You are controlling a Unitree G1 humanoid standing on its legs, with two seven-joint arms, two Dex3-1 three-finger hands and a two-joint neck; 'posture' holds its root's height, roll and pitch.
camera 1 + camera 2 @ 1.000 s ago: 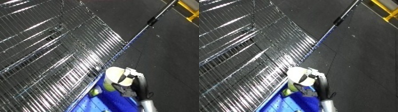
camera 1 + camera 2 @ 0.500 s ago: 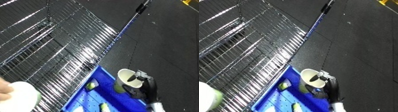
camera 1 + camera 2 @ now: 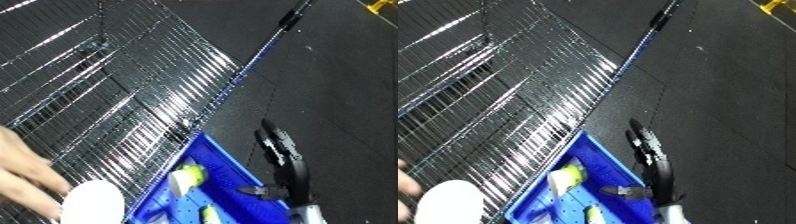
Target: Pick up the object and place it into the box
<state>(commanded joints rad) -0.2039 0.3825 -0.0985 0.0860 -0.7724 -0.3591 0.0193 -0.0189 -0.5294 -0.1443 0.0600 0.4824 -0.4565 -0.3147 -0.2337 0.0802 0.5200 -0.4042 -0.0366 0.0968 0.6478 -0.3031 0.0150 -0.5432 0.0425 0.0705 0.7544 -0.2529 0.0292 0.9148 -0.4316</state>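
A pale, yellow-green object [image 3: 567,177] lies inside the blue bin [image 3: 233,161], near its upper corner; it looks cup-like with a whitish side, and no label or writing on it can be read. A second small green piece [image 3: 595,214] lies lower in the bin. The right hand [image 3: 277,145] hangs over the bin's right rim, its black fingers straight and holding nothing. At the lower left, a person's hand [image 3: 22,170] holds a white round thing [image 3: 91,202] above the wire rack [image 3: 115,90].
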